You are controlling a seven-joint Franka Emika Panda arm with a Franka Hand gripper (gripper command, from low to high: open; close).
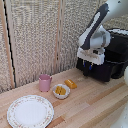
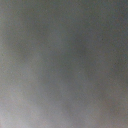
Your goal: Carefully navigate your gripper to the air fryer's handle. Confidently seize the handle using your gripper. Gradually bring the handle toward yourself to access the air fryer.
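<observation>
Surface: a pale wooden table (image 1: 95, 102) is being used as the work surface.
Room: a woven, rattan-like wall (image 1: 35, 35) is being shown behind the table.
Fryer: the black fryer (image 1: 116, 57) is sitting at the table's far end, at the exterior view's right.
Arm: the white and grey arm (image 1: 97, 30) is being held down over the fryer's front.
Gripper: the gripper (image 1: 90, 66) is being held against the fryer's front face; whether its fingers are spread or pinching cannot be told.
Handle: hidden behind the gripper, not being made out.
Cup: a pink cup (image 1: 45, 82) is standing well apart from the fryer, toward the exterior view's left.
Bowl: a small bowl (image 1: 61, 91) of yellow pieces is sitting between cup and fryer.
Plate: a patterned plate (image 1: 30, 111) is lying farthest from the fryer.
Wrist view: only a grey blur is being shown.
</observation>
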